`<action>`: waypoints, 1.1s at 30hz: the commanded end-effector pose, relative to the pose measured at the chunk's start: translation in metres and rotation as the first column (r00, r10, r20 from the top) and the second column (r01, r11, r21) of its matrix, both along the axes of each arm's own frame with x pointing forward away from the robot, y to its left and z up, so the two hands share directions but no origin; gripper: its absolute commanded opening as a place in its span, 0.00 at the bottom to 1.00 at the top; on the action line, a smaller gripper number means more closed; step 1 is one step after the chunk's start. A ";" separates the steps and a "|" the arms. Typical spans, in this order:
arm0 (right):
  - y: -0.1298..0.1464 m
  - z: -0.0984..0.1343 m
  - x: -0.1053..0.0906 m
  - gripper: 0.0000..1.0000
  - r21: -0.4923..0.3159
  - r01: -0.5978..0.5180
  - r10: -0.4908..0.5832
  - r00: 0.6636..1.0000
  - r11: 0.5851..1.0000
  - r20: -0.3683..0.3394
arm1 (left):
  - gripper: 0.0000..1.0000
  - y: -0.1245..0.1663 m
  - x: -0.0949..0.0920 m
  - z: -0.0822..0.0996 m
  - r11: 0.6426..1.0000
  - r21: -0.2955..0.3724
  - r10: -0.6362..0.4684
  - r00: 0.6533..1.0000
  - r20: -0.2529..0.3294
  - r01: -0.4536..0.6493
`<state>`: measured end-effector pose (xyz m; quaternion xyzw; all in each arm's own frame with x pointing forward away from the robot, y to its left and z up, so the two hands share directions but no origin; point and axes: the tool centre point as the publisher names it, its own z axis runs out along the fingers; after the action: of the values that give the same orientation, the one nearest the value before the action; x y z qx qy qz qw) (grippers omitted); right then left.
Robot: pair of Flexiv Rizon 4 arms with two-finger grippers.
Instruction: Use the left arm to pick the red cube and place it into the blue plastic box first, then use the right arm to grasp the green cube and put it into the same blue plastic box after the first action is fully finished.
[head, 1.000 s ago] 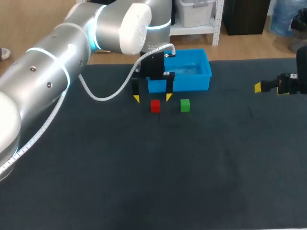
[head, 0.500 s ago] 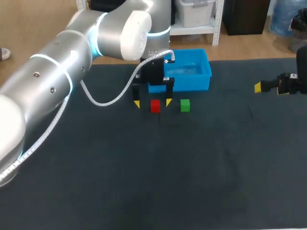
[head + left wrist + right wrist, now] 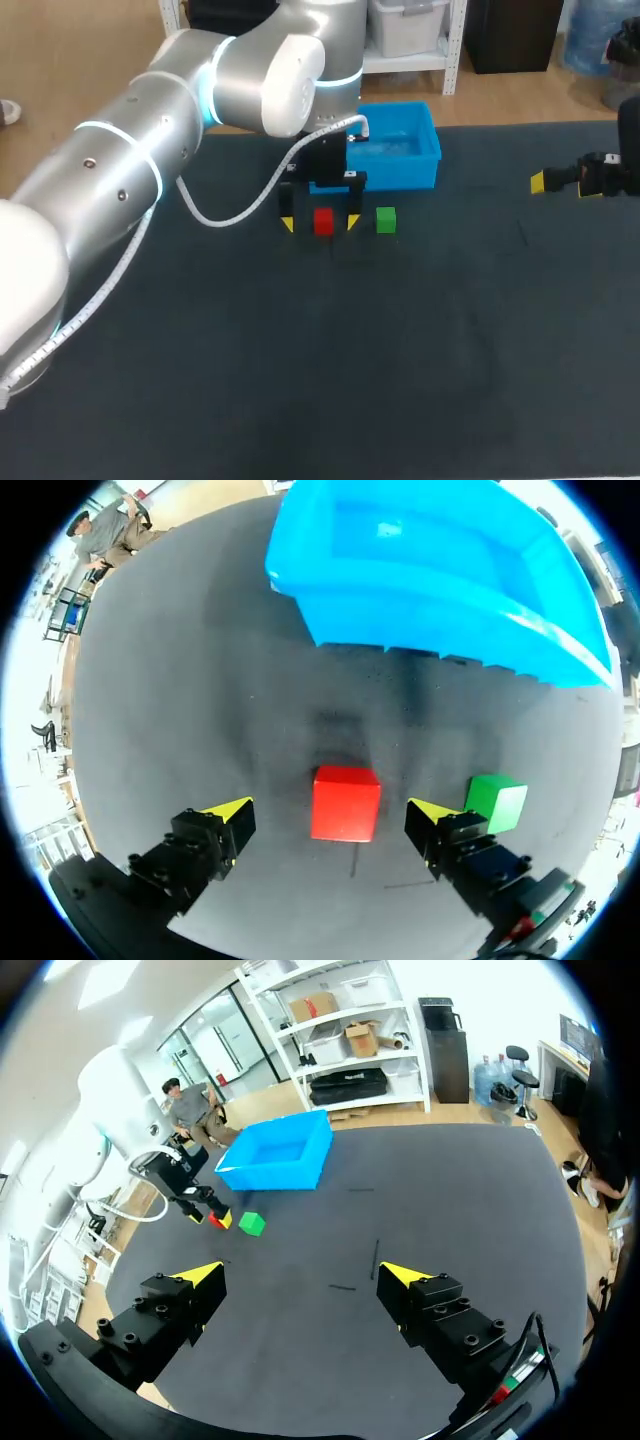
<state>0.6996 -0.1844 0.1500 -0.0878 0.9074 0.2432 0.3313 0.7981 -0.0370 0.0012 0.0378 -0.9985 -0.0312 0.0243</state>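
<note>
The red cube point(image 3: 323, 221) point(image 3: 345, 802) lies on the dark table just in front of the blue plastic box point(image 3: 395, 150) point(image 3: 440, 565). My left gripper point(image 3: 320, 224) point(image 3: 330, 817) stands open around it, one yellow tip on each side with a gap to the cube. The green cube point(image 3: 386, 220) point(image 3: 496, 802) sits just outside one finger of the left gripper, beside the red one. My right gripper point(image 3: 560, 184) point(image 3: 300, 1278) is open at the table's right side, far from both cubes, with nothing between its fingers. In the right wrist view the box point(image 3: 277, 1153) and green cube point(image 3: 251, 1223) lie far ahead.
The left arm's white cable point(image 3: 235, 205) loops down to the left of the gripper. The box holds no cubes. Dark bare table point(image 3: 400, 350) stretches in front of the cubes and towards the right arm.
My left gripper has come down, its yellow tips dropping from just above and behind the red cube to either side of it. The right arm and both cubes have stayed put.
</note>
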 end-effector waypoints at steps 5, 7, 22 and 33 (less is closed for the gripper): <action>0.000 0.000 0.000 1.00 0.000 -0.001 0.001 1.000 1.000 -0.001 | 0.25 -0.007 0.010 -0.003 1.000 0.013 0.007 1.000 -0.016 -0.007; 0.000 0.000 0.000 1.00 0.000 -0.001 0.001 1.000 1.000 -0.001 | 0.17 -0.007 0.011 -0.004 1.000 0.014 0.008 1.000 -0.018 -0.008; 0.000 0.000 0.000 1.00 0.000 -0.001 0.001 1.000 1.000 -0.001 | 0.00 -0.006 0.010 -0.006 1.000 0.010 0.020 1.000 -0.020 -0.020; 0.000 0.000 0.000 1.00 0.000 -0.001 0.001 1.000 1.000 -0.001 | 0.00 -0.002 0.003 -0.003 1.000 0.001 0.018 1.000 -0.021 -0.018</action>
<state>0.6996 -0.1844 0.1500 -0.0878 0.9074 0.2432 0.3313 0.7973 -0.0384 -0.0031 0.0472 -0.9979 -0.0314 0.0312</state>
